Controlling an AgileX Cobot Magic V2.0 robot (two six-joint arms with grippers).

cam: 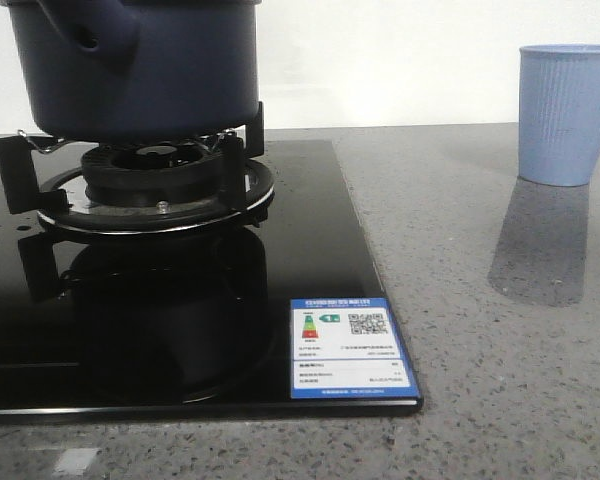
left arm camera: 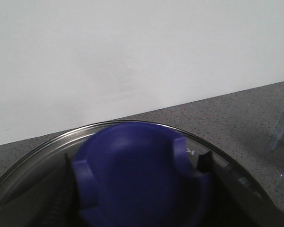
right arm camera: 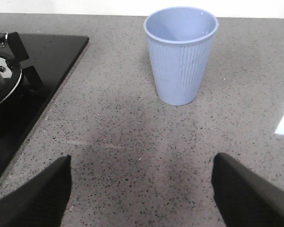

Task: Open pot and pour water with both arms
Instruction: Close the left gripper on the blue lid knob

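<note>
The dark navy pot (cam: 130, 65) stands on the gas burner (cam: 155, 190) at the far left; its stubby hollow handle (cam: 100, 35) points toward the camera and its top is cut off by the frame. In the left wrist view the glass lid (left arm camera: 33, 165) with its steel rim fills the lower part. My left gripper (left arm camera: 135, 182) sits round the lid's blue knob (left arm camera: 137, 175), with a dark finger pressed against each side. My right gripper (right arm camera: 143, 158) is open and empty, low over the counter. The light blue ribbed cup (right arm camera: 181, 54) stands ahead of it. Neither gripper shows in the front view.
The black glass hob (cam: 180, 340) carries a blue energy label (cam: 350, 348) at its front right corner. The cup (cam: 568, 115) stands on the grey speckled counter (cam: 480, 300) at the right. A white wall runs behind. The hob's edge (right arm camera: 61, 61) lies left of the right gripper.
</note>
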